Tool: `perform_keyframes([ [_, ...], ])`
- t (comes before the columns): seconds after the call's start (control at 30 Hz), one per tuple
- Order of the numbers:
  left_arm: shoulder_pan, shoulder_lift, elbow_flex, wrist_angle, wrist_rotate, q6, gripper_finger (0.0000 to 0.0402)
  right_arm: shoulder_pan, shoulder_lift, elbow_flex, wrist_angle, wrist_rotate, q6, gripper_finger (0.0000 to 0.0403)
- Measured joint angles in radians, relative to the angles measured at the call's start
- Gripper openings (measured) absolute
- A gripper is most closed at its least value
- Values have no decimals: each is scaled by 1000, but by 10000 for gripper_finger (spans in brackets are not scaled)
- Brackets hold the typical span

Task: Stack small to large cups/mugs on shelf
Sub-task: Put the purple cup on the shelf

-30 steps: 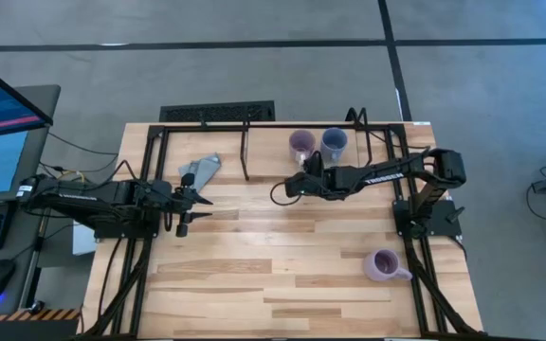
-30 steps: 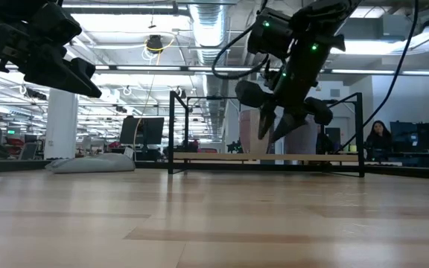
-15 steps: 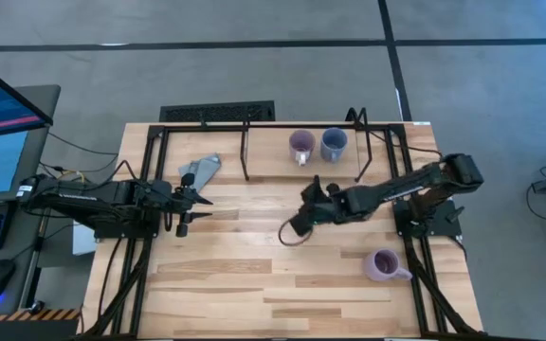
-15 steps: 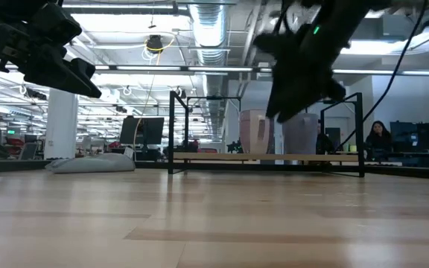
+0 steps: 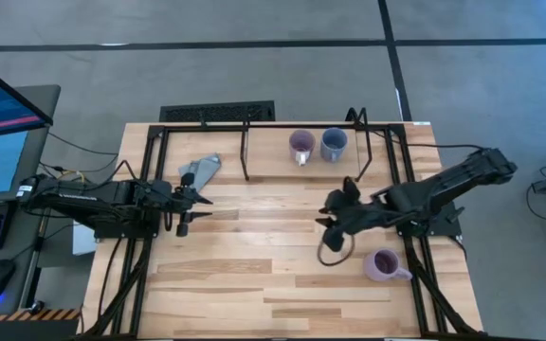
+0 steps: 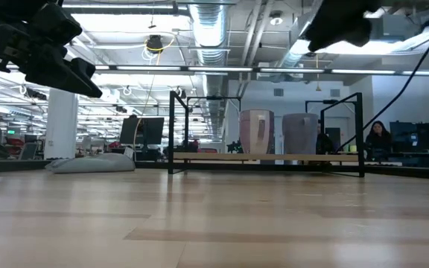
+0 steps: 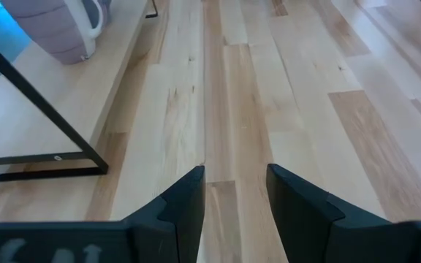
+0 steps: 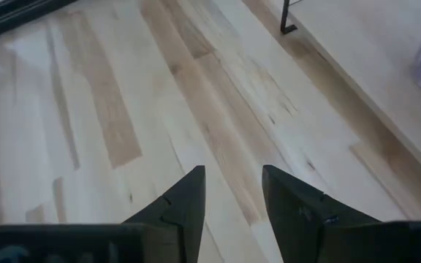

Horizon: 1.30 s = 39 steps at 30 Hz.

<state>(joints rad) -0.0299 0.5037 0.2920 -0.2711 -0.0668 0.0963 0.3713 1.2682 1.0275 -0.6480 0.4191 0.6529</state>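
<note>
1. Two mugs stand side by side on the shelf (image 5: 254, 128) in the upper middle of the high view: the purple mug (image 5: 300, 145) to the left and the blue-grey mug (image 5: 334, 143) just right of it, near each other but not clearly touching.
2. One more, the pale lilac mug (image 5: 382, 265), sits on the wooden table (image 5: 254, 284) at lower right, well apart from the shelf, its handle pointing right.
3. Right gripper (image 5: 328, 216) hangs right of centre, up and to the left of the lilac mug, not touching it; its wrist view shows the fingers (image 8: 185, 201) parted over bare boards with nothing between them.
4. Left gripper (image 5: 195, 207) waits at centre left, its fingers (image 7: 183, 204) likewise spread and empty.
5. Just above it, at upper left, lies a grey wedge-shaped object (image 5: 202, 169).
</note>
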Motion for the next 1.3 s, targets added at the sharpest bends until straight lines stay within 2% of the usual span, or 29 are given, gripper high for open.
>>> perform_keyframes([
  [0.27, 0, 0, 0, 0, -56, 31, 139, 24, -101, 0, -117, 0, -79, 159],
  [0.47, 0, 0, 0, 0, -60, -30, 139, 27, -113, 0, -138, -1, -104, 159],
  [0.7, 0, 0, 0, 0, -125, 48, 139, 28, -49, 0, -124, -2, -29, 159],
  [0.93, 0, 0, 0, 0, -148, 60, 139, -14, 49, 0, -122, 28, -34, 159],
  [1.07, 0, 0, 0, 0, -150, 56, 139, -67, 89, 0, -123, 59, -98, 159],
  [1.2, 0, 0, 0, 0, -151, 42, 139, -109, 105, 0, -176, -36, -143, 159],
  [1.3, 0, 0, 0, 0, -151, 39, 139, -111, 106, 0, -329, -130, -104, 159],
])
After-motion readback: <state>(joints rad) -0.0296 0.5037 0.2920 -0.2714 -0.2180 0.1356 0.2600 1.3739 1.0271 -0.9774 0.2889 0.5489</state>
